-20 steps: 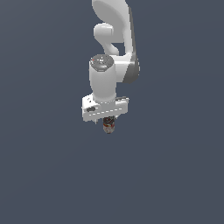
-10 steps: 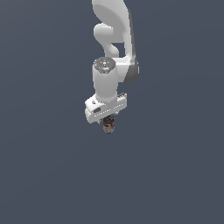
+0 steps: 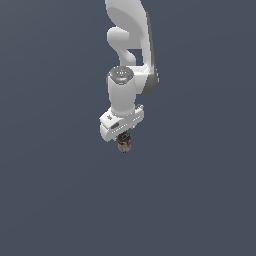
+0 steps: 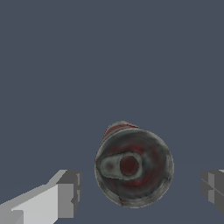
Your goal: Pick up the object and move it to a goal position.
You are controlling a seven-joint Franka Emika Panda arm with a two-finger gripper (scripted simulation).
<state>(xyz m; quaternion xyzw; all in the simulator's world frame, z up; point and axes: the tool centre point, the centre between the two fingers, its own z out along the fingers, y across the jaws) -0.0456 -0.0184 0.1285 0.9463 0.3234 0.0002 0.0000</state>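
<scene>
The object is a tiny drink can, dark red-brown with whitish-grey patches, just below the white gripper block in the exterior view. In the wrist view the object is a round body with a grey rim and a red centre. My gripper hangs straight over it, with the arm coming down from above. Grey fingertips stand on either side of the object in the wrist view, with a gap showing on both sides, so the gripper is open around it and not touching.
A plain dark grey-blue surface fills both views. No other objects, containers or edges show.
The gripper block has turned slightly about the wrist and sits more slanted. The object stays in the same place below it.
</scene>
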